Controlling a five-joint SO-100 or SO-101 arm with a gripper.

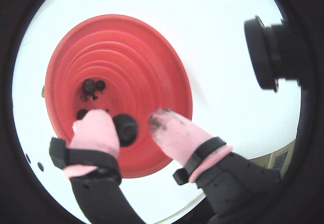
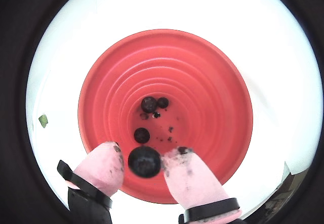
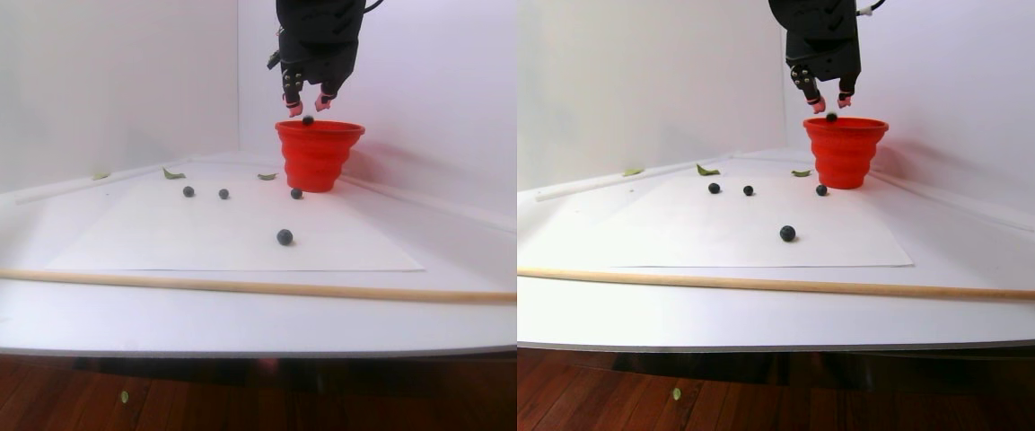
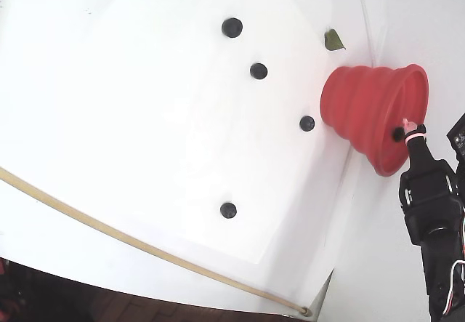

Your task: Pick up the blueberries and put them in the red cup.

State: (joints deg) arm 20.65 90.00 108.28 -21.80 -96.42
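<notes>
I'm hanging right above the red cup (image 3: 320, 154), my gripper (image 2: 144, 162) pointing straight down into its mouth. My jaws are standing apart, and a blueberry (image 2: 144, 162) is sitting in the gap between my pink fingertips (image 2: 104, 166). In one wrist view it looks just clear of both pads; in the other, the berry (image 1: 125, 129) is lying close against the left-hand pad, with open space to the right-hand one. I can't tell whether it is touching either pad. From the stereo pair view that berry (image 3: 307, 119) is showing as a dark dot just under my fingertips and just over the cup's rim.

Looking down past it, I'm seeing berries already lying in the bottom of the cup: a pair side by side (image 2: 149, 103), one more (image 2: 141, 135) nearer me, and some dark specks around them. My pads are looking smudged with dark stains.

Out on the white sheet (image 4: 145, 118), four more blueberries are lying loose: one (image 4: 306, 123) just beside the cup's base, two (image 4: 258, 70) farther back in a line, and one (image 4: 228, 210) alone toward the wooden stick (image 3: 212, 285) along the table's front. A green leaf scrap (image 4: 333, 40) is lying near the cup.
</notes>
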